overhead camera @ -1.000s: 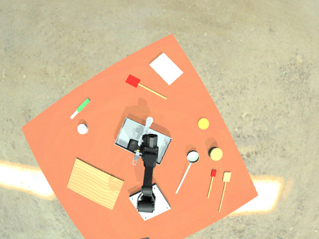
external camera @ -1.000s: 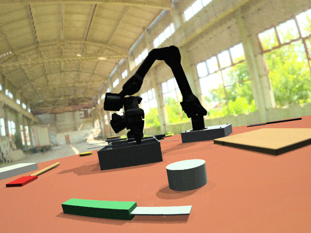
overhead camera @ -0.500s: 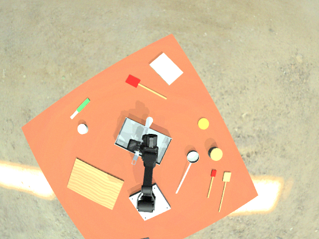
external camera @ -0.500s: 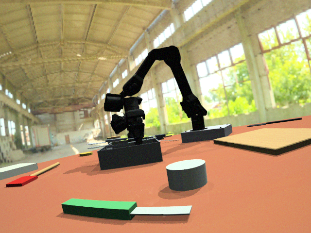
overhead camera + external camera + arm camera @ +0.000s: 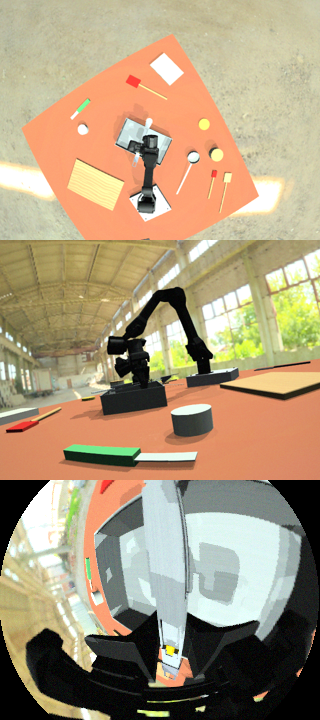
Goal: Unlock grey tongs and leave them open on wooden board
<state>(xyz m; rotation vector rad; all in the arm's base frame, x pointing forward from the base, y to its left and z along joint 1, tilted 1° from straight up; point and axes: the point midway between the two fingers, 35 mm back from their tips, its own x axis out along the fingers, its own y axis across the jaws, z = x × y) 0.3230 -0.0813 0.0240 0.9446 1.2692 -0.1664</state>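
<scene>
The grey tongs point(image 5: 148, 123) point(image 5: 98, 392) point(image 5: 165, 555) lie crosswise over the roasting tin point(image 5: 129, 129) point(image 5: 134, 401) point(image 5: 107, 555). In the exterior view they slant, with the hinge end higher than the tips. The arms look close together. A small yellow piece point(image 5: 170, 650) shows near the hinge. My gripper point(image 5: 144, 385) point(image 5: 168, 611) points down at the tin and is shut on the tongs near the hinge end, one finger on each side. The arm hides part of them from above. The wooden board point(image 5: 95, 184) point(image 5: 271, 383) lies left of my base in the top view.
The tin's walls stand close around my fingers. A white cylinder point(image 5: 82, 129) point(image 5: 192, 420) and green-handled knife point(image 5: 83, 105) point(image 5: 100, 454) are left of the tin in the top view. A red spatula point(image 5: 133, 81) lies beyond it; a round pan point(image 5: 193, 157) and yellow-topped cylinder point(image 5: 217, 155) are right.
</scene>
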